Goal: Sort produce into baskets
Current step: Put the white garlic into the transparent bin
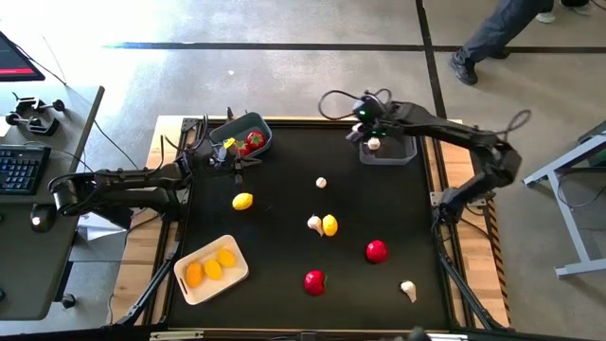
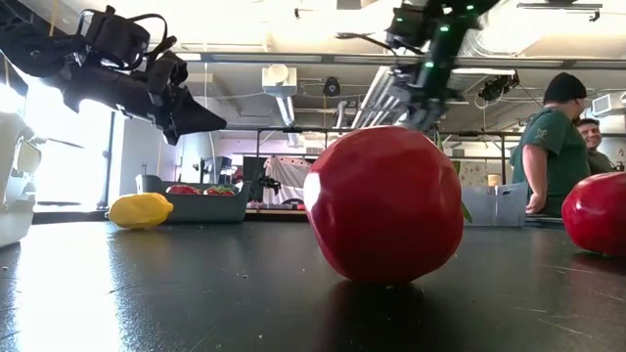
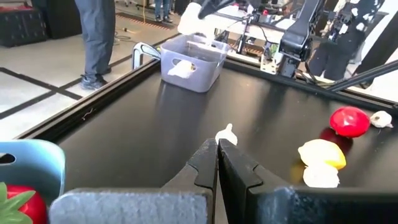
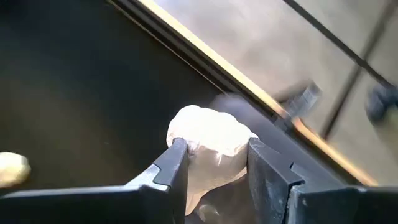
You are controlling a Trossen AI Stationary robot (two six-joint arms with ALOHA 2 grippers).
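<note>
My right gripper [image 1: 372,142] is shut on a whitish garlic bulb [image 4: 211,140] above the darker grey rectangular bin [image 1: 388,152] at the table's far right. That bin holds another bulb [image 3: 180,68]. My left gripper [image 3: 216,148] is shut and empty, hovering just in front of the rounded grey-blue bin [image 1: 248,135], which holds red pieces. The cream tray [image 1: 185,284] at the near left holds three yellow ovals. Loose on the table lie a lemon [image 1: 242,201], a garlic [image 1: 321,183], a garlic and lemon side by side [image 1: 322,224], two red pieces [image 1: 377,251] [image 1: 314,281] and a garlic [image 1: 408,290]. My right gripper pinches the garlic bulb by its two opposite sides [image 4: 186,149] between its two fingers [image 4: 261,165]. The bulb's rounded end sticks out past the fingertips. The bulb is lifted clear, above the grey bin.
The table's raised edge runs close behind both bins. People stand beyond the table's far right side [image 2: 553,147]. A desk with a keyboard [image 1: 21,169] stands left of the table. The middle of the black tabletop [image 1: 284,170] holds only scattered pieces.
</note>
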